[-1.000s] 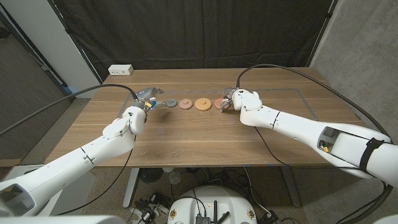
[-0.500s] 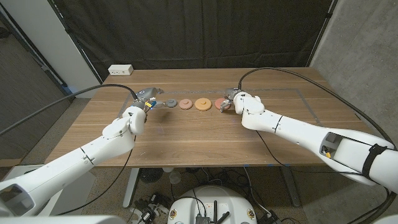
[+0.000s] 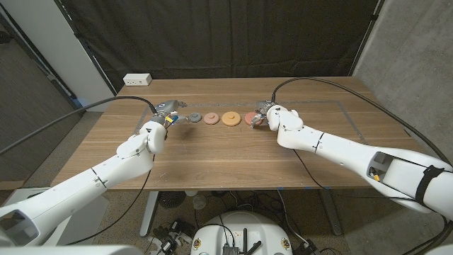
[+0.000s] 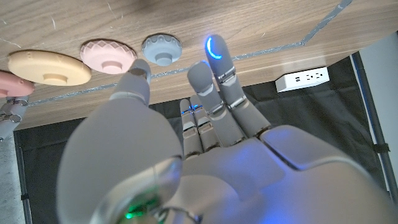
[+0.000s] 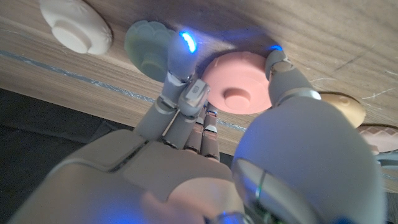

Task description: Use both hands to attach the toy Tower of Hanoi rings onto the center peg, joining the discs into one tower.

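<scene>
discs [image 3: 230, 117] lie unstacked in a row; right hand [image 3: 259, 116] brackets the pink disc [image 5: 239, 86], left hand [image 3: 170, 112] spread, empty.

The table [image 3: 233, 152] is matt, grained wood, the discs [image 4: 106, 53] look like smooth matt plastic with scalloped edges, the hands [image 5: 205, 143] are glossy grey plastic, and black cloth [image 3: 226, 35] hangs behind.
</scene>
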`<state>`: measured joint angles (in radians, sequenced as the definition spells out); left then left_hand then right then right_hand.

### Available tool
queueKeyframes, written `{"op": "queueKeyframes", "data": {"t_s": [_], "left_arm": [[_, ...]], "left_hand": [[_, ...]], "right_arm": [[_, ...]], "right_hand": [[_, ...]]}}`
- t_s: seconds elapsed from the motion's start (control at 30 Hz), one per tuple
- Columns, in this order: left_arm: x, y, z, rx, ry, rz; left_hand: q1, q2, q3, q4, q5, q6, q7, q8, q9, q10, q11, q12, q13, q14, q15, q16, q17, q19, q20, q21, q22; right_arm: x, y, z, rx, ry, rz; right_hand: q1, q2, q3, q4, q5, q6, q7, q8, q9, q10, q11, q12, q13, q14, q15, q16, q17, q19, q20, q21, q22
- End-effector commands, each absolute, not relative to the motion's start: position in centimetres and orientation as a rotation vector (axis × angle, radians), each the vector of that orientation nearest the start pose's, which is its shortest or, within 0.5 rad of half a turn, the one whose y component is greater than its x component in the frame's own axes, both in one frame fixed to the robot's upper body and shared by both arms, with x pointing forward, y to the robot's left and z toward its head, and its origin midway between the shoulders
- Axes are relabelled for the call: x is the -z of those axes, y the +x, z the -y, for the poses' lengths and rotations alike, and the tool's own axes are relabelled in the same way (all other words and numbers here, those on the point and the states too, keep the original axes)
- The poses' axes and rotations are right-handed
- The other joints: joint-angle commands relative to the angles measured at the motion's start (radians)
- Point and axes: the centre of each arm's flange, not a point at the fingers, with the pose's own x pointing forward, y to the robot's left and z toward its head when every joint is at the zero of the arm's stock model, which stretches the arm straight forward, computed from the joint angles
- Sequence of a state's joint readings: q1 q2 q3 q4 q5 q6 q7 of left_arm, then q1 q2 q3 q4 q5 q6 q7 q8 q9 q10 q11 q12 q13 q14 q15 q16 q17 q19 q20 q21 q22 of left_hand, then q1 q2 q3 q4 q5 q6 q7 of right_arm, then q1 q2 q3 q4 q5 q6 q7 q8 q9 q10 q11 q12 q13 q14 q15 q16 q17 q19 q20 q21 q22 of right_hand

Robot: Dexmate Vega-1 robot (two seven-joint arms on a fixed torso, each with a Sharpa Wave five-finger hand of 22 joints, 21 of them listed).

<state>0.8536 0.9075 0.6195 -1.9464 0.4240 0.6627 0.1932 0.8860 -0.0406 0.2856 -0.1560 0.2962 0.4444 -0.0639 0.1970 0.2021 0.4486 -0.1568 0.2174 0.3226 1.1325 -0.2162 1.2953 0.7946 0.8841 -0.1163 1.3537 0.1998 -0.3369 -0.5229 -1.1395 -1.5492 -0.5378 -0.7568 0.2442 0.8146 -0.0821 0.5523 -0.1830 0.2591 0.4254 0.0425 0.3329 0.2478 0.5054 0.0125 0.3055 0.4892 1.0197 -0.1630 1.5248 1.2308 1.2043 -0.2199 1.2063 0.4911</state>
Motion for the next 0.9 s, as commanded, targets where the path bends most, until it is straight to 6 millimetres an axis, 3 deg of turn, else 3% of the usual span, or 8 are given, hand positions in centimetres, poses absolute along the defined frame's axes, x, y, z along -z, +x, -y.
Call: {"op": "queueKeyframes", "data": {"t_s": [0.03,0.9], "left_arm": [[-0.6,57.9,-28.4,-0.337,1.326,0.391],[-0.6,58.0,-28.2,-0.336,1.336,0.392]], "left_hand": [[-0.003,0.007,0.003,0.001,0.004,0.006,-0.002,0.004,0.004,0.012,0.002,0.000,0.002,-0.001,-0.002,-0.004,0.001,-0.009,-0.093,0.008,-0.001],[-0.004,0.006,0.007,-0.001,0.006,0.017,-0.006,0.005,0.003,0.021,-0.006,0.001,0.002,0.001,-0.002,-0.001,0.007,-0.014,-0.094,0.019,-0.005]], "right_arm": [[-2.5,65.9,10.8,-0.042,-1.584,0.208],[-5.3,63.4,9.9,-0.024,-1.658,0.270]], "right_hand": [[0.056,0.083,0.034,0.019,0.008,0.204,-0.192,0.051,0.001,0.219,-0.211,0.000,0.062,0.012,-0.054,0.012,0.001,0.005,-0.001,0.006,0.001],[0.075,0.081,0.048,0.013,0.021,0.225,-0.195,0.055,-0.004,0.238,-0.212,-0.020,0.076,0.024,-0.054,0.021,0.001,0.010,-0.001,0.021,-0.009]]}}
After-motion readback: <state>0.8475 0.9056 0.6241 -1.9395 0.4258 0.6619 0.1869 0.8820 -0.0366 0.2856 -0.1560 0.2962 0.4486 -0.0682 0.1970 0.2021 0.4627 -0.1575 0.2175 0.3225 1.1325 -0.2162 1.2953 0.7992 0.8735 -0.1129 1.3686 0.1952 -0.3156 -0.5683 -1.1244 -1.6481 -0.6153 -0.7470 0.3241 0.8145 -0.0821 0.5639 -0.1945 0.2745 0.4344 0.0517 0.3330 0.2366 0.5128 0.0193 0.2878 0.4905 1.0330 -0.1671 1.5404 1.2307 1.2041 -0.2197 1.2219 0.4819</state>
